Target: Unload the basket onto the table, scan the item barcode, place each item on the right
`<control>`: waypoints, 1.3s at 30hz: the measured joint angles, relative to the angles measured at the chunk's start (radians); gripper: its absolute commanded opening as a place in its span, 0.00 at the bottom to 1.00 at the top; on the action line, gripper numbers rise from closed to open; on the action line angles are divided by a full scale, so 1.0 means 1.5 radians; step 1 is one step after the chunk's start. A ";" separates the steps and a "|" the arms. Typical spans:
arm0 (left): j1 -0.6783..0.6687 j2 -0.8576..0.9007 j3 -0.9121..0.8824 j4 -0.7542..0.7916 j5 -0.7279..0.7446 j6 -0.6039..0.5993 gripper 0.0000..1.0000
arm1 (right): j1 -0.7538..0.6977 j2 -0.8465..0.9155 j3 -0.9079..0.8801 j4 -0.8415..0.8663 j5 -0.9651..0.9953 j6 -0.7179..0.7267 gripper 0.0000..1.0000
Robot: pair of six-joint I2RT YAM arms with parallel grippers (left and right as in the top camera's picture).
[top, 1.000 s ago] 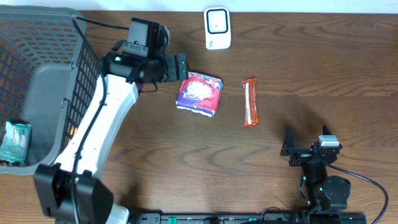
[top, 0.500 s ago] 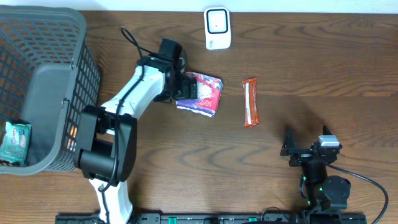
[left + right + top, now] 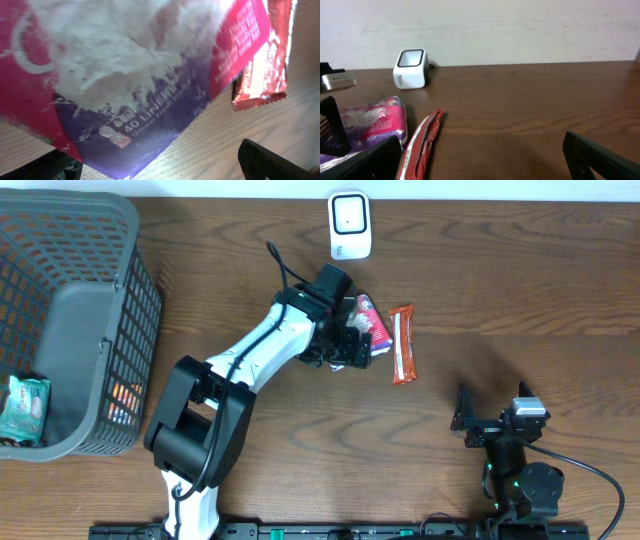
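Observation:
A purple and pink packet of liners lies at the table's middle, its edge next to a red bar wrapper (image 3: 402,345). My left gripper (image 3: 350,338) is open around the packet's left side. In the left wrist view the packet (image 3: 135,75) fills the frame, its lower corner sits between my open fingers (image 3: 272,160), and the red bar (image 3: 265,65) lies just beyond. The white scanner (image 3: 350,225) stands at the back edge. My right gripper (image 3: 490,418) rests open near the front right, holding nothing; its view shows the scanner (image 3: 411,67), packet (image 3: 375,122) and bar (image 3: 420,145).
A grey mesh basket (image 3: 140,290) fills the left side, with a pale green packet (image 3: 22,408) in its bottom. The left arm stretches from the front edge across the table's middle. Bare wood lies to the right of the bar.
The left arm has swung right from beside the basket and reached the packet. The packet has slid right, up against the red bar. The right arm has stayed put.

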 measured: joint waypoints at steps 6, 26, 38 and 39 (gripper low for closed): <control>0.013 -0.001 0.000 0.005 -0.024 0.000 0.97 | 0.000 0.000 0.000 0.000 0.000 0.000 0.99; 0.053 0.016 0.000 0.135 -0.100 -0.265 0.96 | 0.000 0.000 0.000 0.000 0.000 0.000 0.99; 0.054 0.026 0.000 0.105 -0.048 -0.173 0.47 | 0.000 0.000 0.000 0.000 0.000 0.000 0.99; 0.054 0.026 0.000 0.093 -0.040 -0.158 0.45 | 0.000 0.000 0.000 0.000 0.000 0.000 0.99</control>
